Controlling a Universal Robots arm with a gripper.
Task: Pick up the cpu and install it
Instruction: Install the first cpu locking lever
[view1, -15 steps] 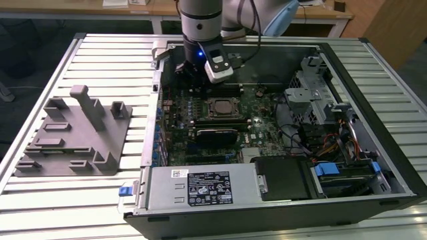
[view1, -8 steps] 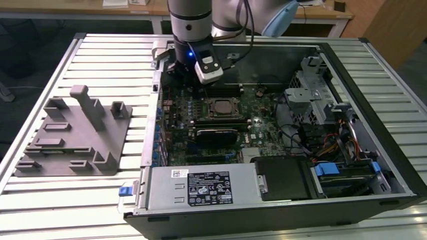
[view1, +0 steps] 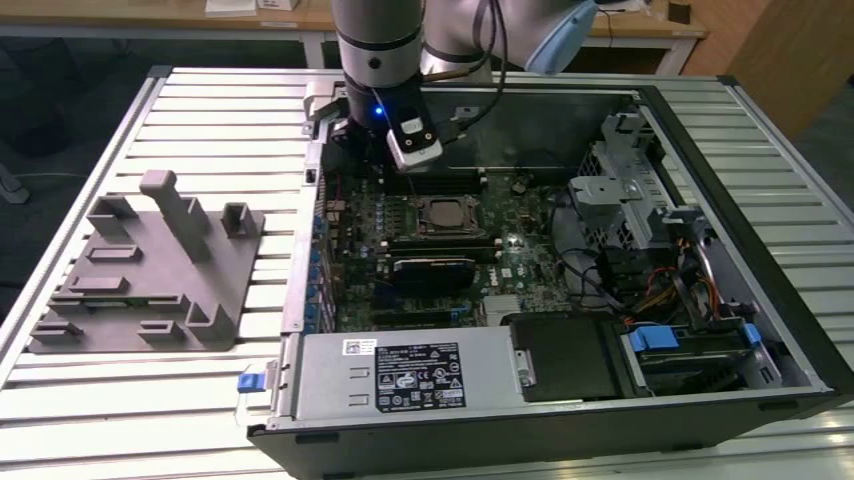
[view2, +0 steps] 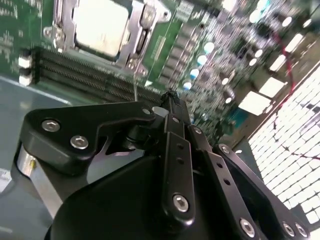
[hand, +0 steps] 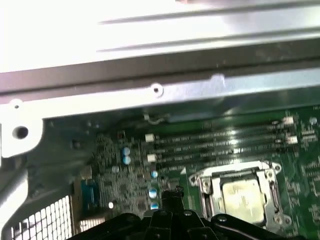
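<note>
**A:** Entry: where is the cpu (view1: 445, 213)?

**B:** It is lying flat in the metal-framed socket (hand: 205, 189), silvery top up. That is near the middle of the motherboard (view1: 523, 255), inside the open computer case (view1: 747, 262), which rests on the slatted surface (view1: 147, 405).

**A:** End effector (view2: 171, 98)?

**B:** The fingers are drawn together with the tips meeting and nothing between them. It holds no part.

**A:** Position relative to the chip?

**B:** It hangs over the board beside the socket, toward the exterior view's left, and is not touching the cpu. In both wrist views the memory slots (view2: 85, 75) run alongside the socket.

**A:** Are the tips in contact with the board?

**B:** I cannot tell, because the angle hides any gap. They look to be just clear of it.

**A:** Is the socket's metal frame latched down?

**B:** Unclear. The frame surrounds the chip and the top face is exposed.

**A:** Anything else on the surface?

**B:** The grey fixture block (view1: 147, 272) stands outside the case on the exterior view's left, well apart from the arm.
</note>
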